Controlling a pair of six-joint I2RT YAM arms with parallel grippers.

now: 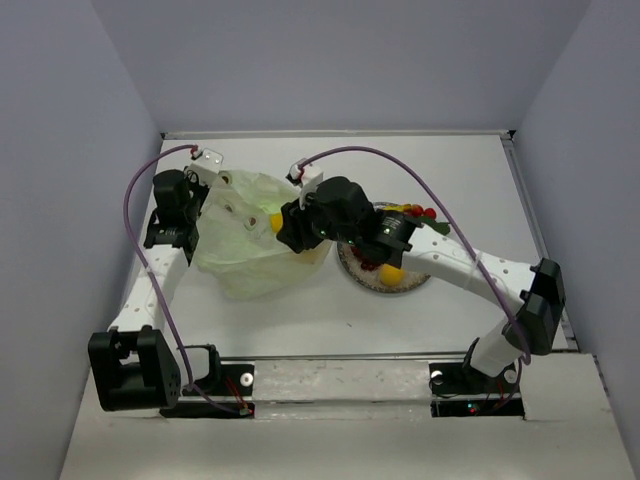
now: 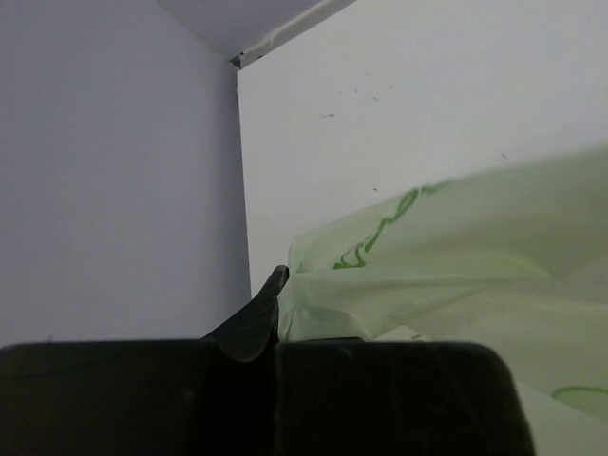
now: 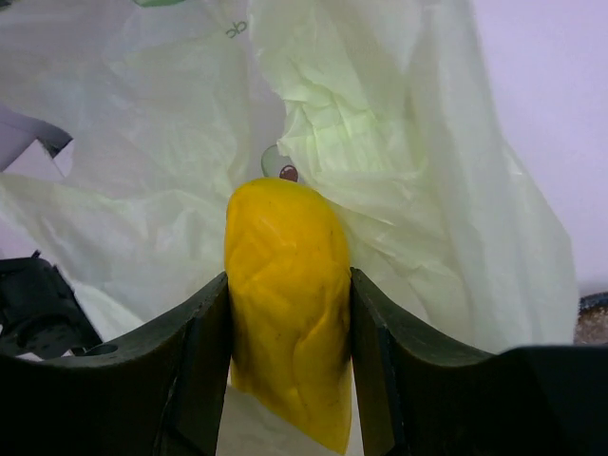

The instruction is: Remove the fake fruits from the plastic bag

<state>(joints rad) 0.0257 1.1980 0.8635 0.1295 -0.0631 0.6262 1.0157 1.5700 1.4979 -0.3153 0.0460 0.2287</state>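
Observation:
The pale yellow-green plastic bag lies left of centre, its far edge lifted. My left gripper is at that lifted edge. In the left wrist view one dark finger presses against the bag's film, so it looks shut on it. My right gripper is at the bag's mouth, shut on a stubby, lumpy yellow fruit held between both fingers, with the bag behind it. A red berry bunch and a small yellow-orange fruit are at the plate.
The speckled grey plate lies right of the bag, partly under my right arm. Grey walls close off the left, back and right. A purple cable loops over each arm.

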